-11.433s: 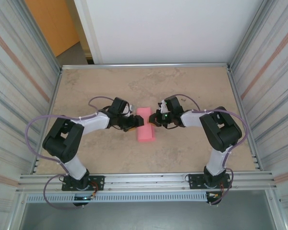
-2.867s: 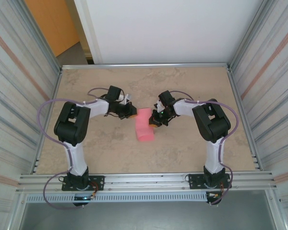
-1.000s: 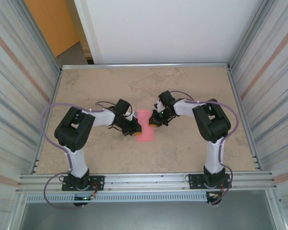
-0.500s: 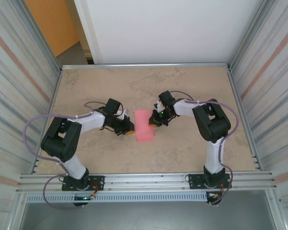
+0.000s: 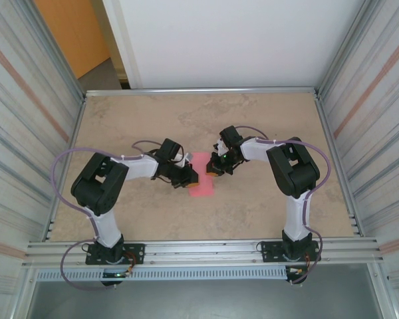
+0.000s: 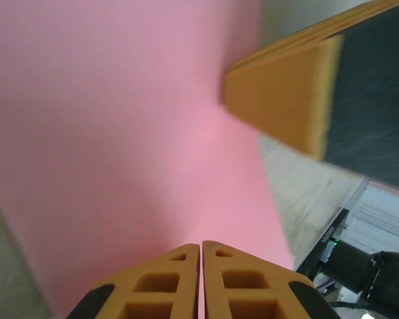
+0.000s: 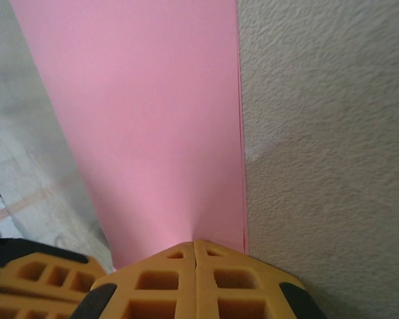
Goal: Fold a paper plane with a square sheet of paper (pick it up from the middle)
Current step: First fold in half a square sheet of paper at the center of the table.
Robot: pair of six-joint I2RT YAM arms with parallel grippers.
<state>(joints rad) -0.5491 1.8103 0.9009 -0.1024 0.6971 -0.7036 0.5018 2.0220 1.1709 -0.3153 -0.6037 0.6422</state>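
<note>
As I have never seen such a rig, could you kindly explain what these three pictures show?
Two robot arms are bolted at the near edge of a stone-patterned table. The wide picture looks down from above and behind them. The two close-ups come from cameras on their wrists. The left pincer and the right pincer are both shut, with their orange tips down at a pink sheet of paper. The sheet is folded into a narrow rectangle and lies flat between them. They seem to be pressing it rather than lifting it.
</note>
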